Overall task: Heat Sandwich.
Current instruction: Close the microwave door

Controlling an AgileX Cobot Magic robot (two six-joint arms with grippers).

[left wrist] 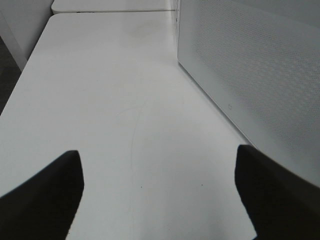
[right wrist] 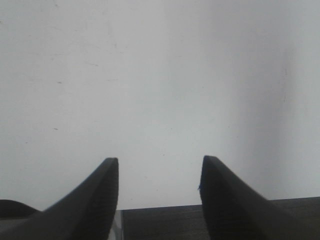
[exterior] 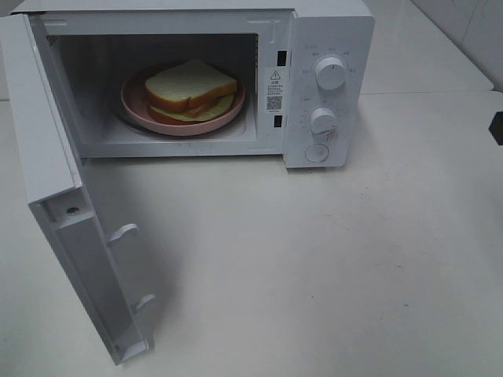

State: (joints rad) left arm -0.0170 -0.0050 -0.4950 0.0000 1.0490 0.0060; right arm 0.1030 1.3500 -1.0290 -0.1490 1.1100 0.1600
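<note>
The sandwich (exterior: 190, 88), pale bread slices with a yellow-green layer, lies on a round pink plate (exterior: 135, 102) inside the white microwave (exterior: 326, 47). The microwave door (exterior: 59, 196) stands wide open, swung out to the left. My left gripper (left wrist: 157, 150) is open over bare table with nothing between its dark fingers (left wrist: 45, 195), and a dotted white face of the microwave (left wrist: 250, 65) stands close beside it. My right gripper (right wrist: 160, 159) is open and empty above plain white tabletop. Neither gripper touches the sandwich.
Two knobs (exterior: 331, 72) and a round button sit on the microwave's front panel. The white table (exterior: 314, 267) stretches in front and to the right. A small dark part (exterior: 497, 127) shows at the far right edge. A table seam (left wrist: 115, 11) runs behind the microwave.
</note>
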